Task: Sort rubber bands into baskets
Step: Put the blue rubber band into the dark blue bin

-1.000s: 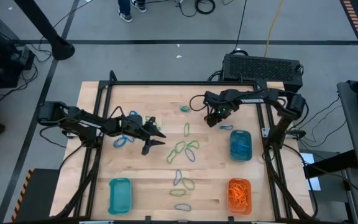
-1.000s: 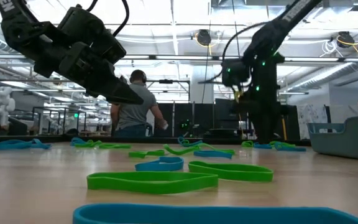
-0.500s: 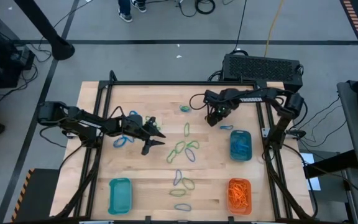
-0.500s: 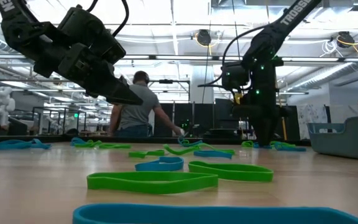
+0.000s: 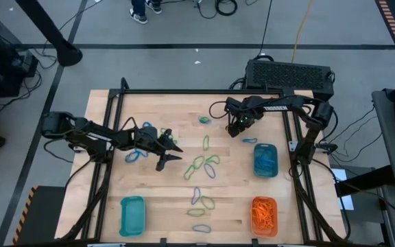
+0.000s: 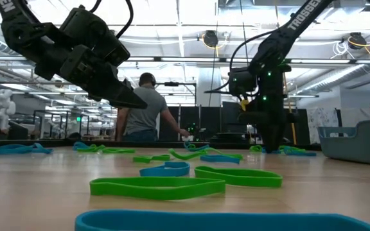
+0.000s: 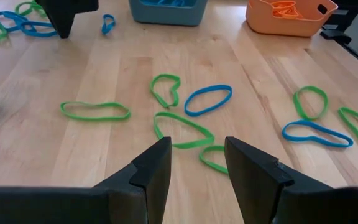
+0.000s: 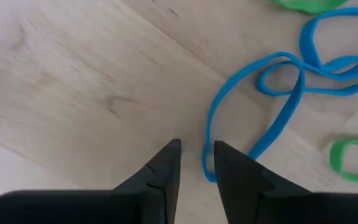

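Observation:
Green and blue rubber bands lie flat and scattered along the middle of the wooden table; more blue ones lie by my left arm. A teal basket holds blue bands, an orange basket holds orange bands, and a second teal basket stands near left. My left gripper is open above the table, left of the bands. My right gripper hangs above the far part of the table, its fingers a narrow gap apart over the end of a blue band.
A black metal frame runs around the table. A black box with cables sits beyond the far right corner. A person stands in the room behind the table. Bare wood lies at the table's far left.
My right gripper has moved a little toward the table's far edge and left, staying above the table. The person behind the table has reached an arm out.

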Available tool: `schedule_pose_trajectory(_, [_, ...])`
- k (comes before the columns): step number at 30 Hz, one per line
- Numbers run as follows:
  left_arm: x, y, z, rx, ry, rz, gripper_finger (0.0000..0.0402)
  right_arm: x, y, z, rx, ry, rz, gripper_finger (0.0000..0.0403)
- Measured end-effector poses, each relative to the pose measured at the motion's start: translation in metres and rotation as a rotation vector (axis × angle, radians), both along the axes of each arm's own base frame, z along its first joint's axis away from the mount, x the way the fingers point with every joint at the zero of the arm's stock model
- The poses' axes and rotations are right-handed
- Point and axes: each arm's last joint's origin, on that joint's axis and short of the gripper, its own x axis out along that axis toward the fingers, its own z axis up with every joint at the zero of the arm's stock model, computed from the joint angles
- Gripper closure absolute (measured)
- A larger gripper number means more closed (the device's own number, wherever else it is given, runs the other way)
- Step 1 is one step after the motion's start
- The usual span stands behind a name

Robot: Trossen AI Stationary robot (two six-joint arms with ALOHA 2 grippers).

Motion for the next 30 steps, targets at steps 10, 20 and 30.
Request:
schedule_pose_trajectory(10, [0.0,0.0,0.0,0.0,0.002,0.0,0.0244,0.0,0.001,-0.005,0.022,0.024,0.069,0.0393])
schedule_pose_trajectory(20, [0.0,0.0,0.0,0.0,0.002,0.0,0.0244,-0.001,0.01,0.009,-0.001,0.015,0.111,0.0402])
schedule_pose_trajectory(30, [-0.001,0.0,-0.002,-0.002,0.017,0.0,0.0244,-0.017,0.054,0.075,-0.022,-0.068,0.104,0.0403])
